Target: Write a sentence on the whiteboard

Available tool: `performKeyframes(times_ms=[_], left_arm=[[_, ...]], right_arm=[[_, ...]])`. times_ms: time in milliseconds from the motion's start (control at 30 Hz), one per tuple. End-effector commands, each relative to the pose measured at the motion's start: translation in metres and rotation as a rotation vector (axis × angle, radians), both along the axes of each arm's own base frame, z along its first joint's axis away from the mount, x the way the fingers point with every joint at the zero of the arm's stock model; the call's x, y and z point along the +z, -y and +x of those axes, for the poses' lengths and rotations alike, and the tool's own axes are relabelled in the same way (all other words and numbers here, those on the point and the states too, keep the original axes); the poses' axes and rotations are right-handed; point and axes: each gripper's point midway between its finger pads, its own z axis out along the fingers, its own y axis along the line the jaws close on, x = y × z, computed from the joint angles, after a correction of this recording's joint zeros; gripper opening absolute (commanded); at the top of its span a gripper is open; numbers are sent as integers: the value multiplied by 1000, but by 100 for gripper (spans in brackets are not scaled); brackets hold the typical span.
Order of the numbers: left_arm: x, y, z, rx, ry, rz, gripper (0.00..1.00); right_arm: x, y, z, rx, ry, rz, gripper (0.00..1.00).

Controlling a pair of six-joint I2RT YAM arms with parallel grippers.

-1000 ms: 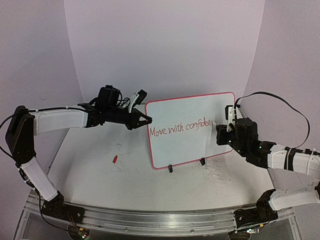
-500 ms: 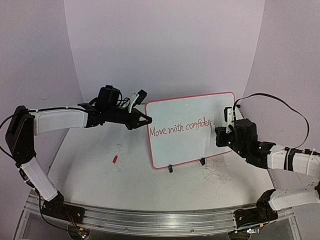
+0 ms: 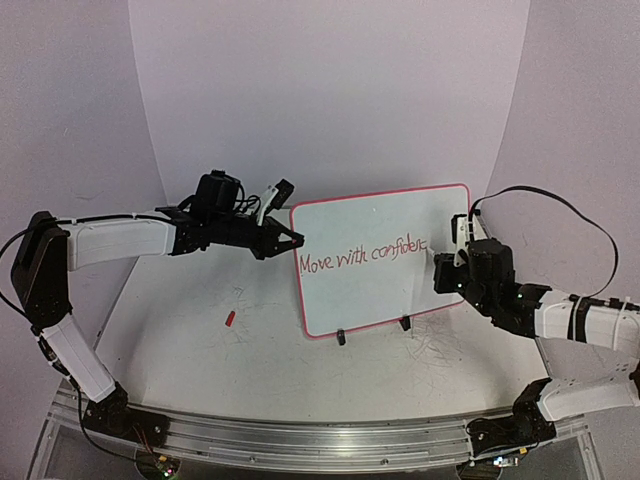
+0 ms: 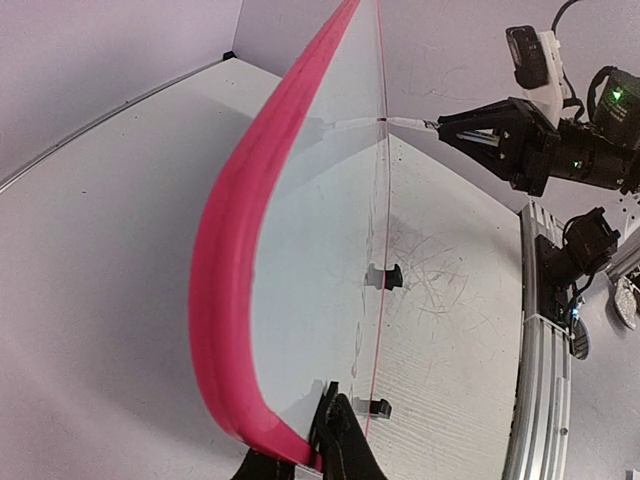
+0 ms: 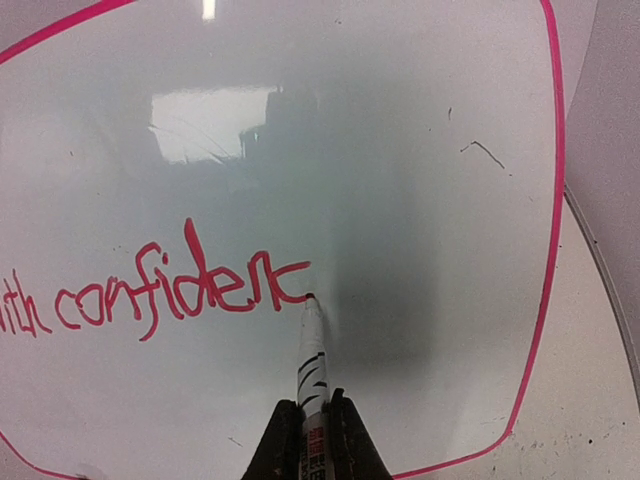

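The right tool (image 5: pixel 310 432) was clamped on the marker (image 5: pixel 311 360), whose tip touched the whiteboard (image 3: pixel 385 215) at the end of the sentence (image 5: pixel 180 290). The whiteboard stood nearly upright on its feet (image 3: pixel 340 337) on the tabletop (image 3: pixel 200 340). It looked light, stiff and glossy, so I think it would tip or slide easily under pressure. The left tool (image 3: pixel 292 240) was closed on its left rim (image 4: pixel 225 300), a good place to hold.
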Motion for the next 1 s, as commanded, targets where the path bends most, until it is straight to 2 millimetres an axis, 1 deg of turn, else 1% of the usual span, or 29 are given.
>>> performKeyframes(times_ms=[0,133,233,333,500,700,967], left_arm=[[-26,-16,16,76,89,160,0],[-25,-17,16,79,92,161,0],[-25,-17,16,81,97,164,0],[-25,-18,17,86,99,168,0],[-25,-17,17,84,98,168,0],[-25,-17,16,82,97,167,0],[-25,-17,16,80,98,168,0]], right_arm=[[17,3,10,-48,58,33,0],[17,0,5,-11,57,48,0],[18,4,-3,-6,60,52,0],[19,8,-6,-17,66,52,0],[21,7,-1,-19,67,54,0],[19,3,4,-9,58,48,0],[16,12,9,-54,60,45,0]])
